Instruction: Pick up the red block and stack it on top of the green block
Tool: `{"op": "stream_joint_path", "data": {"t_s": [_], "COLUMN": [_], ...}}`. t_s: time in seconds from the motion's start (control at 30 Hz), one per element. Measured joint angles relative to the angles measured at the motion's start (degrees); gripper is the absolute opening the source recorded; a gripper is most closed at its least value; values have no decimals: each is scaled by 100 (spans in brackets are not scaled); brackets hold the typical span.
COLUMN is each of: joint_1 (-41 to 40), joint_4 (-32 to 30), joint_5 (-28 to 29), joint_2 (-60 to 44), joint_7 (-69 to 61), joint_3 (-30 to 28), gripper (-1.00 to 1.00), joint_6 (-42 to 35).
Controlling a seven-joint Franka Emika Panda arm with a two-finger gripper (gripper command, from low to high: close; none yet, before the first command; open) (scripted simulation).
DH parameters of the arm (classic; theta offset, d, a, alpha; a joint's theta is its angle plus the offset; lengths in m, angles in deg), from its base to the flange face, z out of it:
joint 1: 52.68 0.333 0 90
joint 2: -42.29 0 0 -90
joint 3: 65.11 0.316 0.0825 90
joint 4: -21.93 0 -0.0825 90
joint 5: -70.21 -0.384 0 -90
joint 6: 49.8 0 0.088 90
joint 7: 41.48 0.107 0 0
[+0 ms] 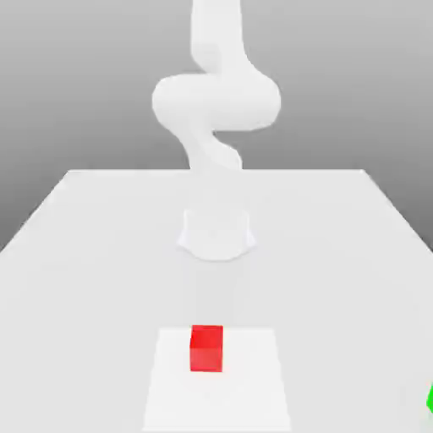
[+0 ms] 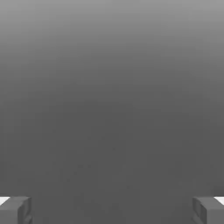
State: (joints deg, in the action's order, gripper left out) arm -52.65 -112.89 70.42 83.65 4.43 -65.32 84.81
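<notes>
Exterior view: red block (image 1: pixel 206 348) sits on the white table (image 1: pixel 76 254) in front of the arm (image 1: pixel 216 101), green block (image 1: pixel 430 397) a sliver at the exterior view's right edge, well apart from it — hand view: gripper (image 2: pixel 112 210) fingers (image 2: pixel 15 209) spread wide, holding nothing

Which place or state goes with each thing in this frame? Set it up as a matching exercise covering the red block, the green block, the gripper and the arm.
Things:
1. red block
2. green block
3. gripper
4. arm

Places or states:
A. cut off at the exterior view's right edge
B. rising at the far side of the table
C. on a pale square patch near the front of the table
D. fingers wide apart, nothing between them

Pairs: 1-C, 2-A, 3-D, 4-B
</notes>
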Motion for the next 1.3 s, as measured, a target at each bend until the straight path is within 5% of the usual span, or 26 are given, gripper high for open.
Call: {"op": "stream_joint_path", "data": {"t_s": [0.6, 0.83, 0.87, 1.1, 1.3], "joint_1": [-77, -119, -132, -146, -151], "joint_4": [-2481, -2433, -2414, -2414, -2574], "joint_5": [-2, -120, -130, -110, -27], "joint_2": [-3850, -5304, -5441, -5440, -4331], "joint_7": [-70, -158, -167, -150, -91], "joint_3": [-132, -66, -51, -40, -56], "gripper": [0, 0, -100, -100, -100], "joint_6": [2424, 3623, 3740, 3740, 2790]}}
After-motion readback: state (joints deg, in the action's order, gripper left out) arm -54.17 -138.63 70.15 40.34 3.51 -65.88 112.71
